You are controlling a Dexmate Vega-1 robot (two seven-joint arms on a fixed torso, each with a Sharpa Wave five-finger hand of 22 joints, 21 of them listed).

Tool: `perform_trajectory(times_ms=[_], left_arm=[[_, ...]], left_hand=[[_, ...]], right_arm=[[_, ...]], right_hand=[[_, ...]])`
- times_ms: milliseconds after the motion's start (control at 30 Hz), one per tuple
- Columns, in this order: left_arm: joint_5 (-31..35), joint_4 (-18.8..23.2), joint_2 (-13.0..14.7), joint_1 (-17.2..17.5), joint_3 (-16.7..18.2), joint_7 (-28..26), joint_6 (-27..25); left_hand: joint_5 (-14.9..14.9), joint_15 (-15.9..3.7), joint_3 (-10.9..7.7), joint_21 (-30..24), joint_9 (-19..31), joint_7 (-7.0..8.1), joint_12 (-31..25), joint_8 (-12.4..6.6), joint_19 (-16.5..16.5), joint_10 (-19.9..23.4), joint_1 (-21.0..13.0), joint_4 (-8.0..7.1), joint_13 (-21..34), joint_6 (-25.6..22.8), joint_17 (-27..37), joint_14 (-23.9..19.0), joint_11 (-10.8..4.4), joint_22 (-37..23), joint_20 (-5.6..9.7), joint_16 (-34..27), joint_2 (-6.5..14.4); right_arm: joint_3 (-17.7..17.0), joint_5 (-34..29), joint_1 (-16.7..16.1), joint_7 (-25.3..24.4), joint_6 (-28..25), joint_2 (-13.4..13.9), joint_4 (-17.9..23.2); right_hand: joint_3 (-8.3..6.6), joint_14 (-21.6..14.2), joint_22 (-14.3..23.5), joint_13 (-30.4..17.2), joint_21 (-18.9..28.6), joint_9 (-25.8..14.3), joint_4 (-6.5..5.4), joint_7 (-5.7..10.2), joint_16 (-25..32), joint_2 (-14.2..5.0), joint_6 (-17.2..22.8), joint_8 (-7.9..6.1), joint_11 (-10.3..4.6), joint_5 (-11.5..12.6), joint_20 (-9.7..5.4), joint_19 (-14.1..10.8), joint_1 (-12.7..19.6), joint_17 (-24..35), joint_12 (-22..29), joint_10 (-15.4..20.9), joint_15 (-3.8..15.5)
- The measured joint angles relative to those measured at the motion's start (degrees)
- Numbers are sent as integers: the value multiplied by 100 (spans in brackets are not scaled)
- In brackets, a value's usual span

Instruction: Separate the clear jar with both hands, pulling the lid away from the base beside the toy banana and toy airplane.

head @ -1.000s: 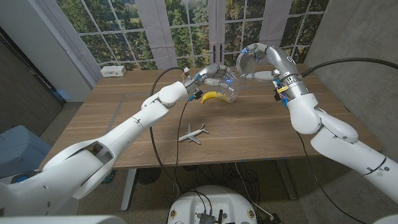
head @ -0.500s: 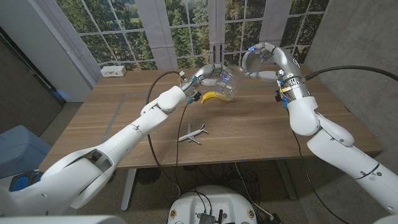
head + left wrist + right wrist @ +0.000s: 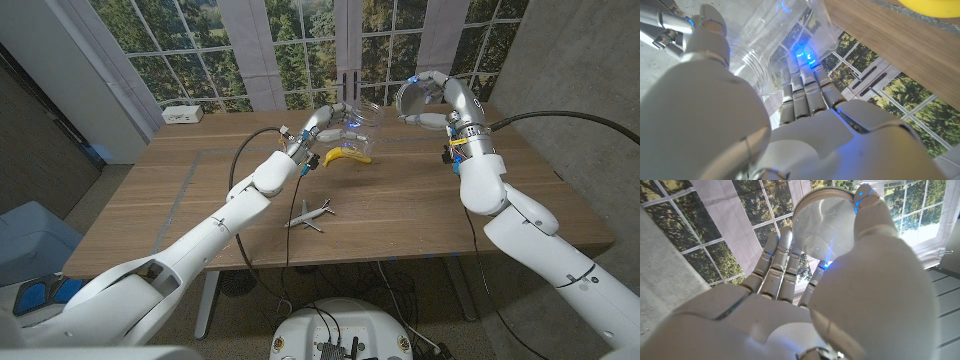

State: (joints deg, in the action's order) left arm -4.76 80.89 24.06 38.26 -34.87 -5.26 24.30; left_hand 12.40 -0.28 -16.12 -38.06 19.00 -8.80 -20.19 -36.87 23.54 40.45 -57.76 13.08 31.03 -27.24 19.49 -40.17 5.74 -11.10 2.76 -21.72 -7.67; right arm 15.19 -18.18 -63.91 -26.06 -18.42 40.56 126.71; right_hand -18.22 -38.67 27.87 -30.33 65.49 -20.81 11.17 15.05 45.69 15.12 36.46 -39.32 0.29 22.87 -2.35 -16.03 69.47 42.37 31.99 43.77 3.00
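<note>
Glossy white arms w/ black cables, blue-lit left hand [image 3: 335, 121] & right hand [image 3: 418, 100].

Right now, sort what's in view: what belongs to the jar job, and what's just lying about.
In the job:
- jar base, held by the left hand
- lid, held by the right hand

Lying about:
- toy banana
- toy airplane
- white box at the table's far left

No text, label, brand or number can be read on anything here (all lettering, if any, is too small).
</note>
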Motion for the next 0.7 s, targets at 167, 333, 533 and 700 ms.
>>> perform_trajectory(times_ms=[167, 333, 533, 700], left_arm=[[40, 108, 26, 179, 84, -179, -71], [70, 220, 68, 329, 151, -400, -145], [101, 334, 121, 499, 228, -647, -294], [111, 416, 153, 655, 302, -842, -386]], left_hand=[[-34, -4, 1, -18, -9, 0, 23, -1, 0, 33, 0, -1, -48, 0, -2, -6, -7, 1, 0, 6, 0], [-67, -4, 8, -18, -49, 0, 52, 0, 0, 41, 0, -8, -80, 0, -14, -6, 0, 1, -1, 21, 0], [-100, -6, 23, -18, -69, 0, 97, 9, 0, 80, 0, -23, -135, 0, -20, -9, -1, 2, -1, 42, 0], [-100, -13, 25, -55, -103, 0, 135, 24, 0, 92, 0, -25, -167, 0, -51, -18, -11, 3, -1, 52, 0]], right_arm=[[58, 72, 64, 80, -412, -58, 79], [186, 203, 220, 229, -1049, -110, 249], [300, 386, 378, 374, -1660, -119, 396], [429, 624, 586, 527, -2278, -113, 510]], right_hand=[[0, -28, -28, 0, 64, 0, 0, 0, -47, -1, 0, -1, 0, -13, 0, 0, -1, 7, 0, 0, 9], [0, -58, -54, 0, 104, 0, 0, 0, -79, -1, 0, -2, 0, -31, 0, 0, -1, 23, 0, 0, -21], [0, -109, -103, 0, 149, 0, 0, 0, -142, -2, 0, -6, 0, -50, 0, -1, -2, 26, 0, 0, -12], [0, -119, -133, 0, 170, 0, 0, 0, -179, -2, 0, -7, 0, -59, 0, -1, -2, 60, 0, 0, -22]])
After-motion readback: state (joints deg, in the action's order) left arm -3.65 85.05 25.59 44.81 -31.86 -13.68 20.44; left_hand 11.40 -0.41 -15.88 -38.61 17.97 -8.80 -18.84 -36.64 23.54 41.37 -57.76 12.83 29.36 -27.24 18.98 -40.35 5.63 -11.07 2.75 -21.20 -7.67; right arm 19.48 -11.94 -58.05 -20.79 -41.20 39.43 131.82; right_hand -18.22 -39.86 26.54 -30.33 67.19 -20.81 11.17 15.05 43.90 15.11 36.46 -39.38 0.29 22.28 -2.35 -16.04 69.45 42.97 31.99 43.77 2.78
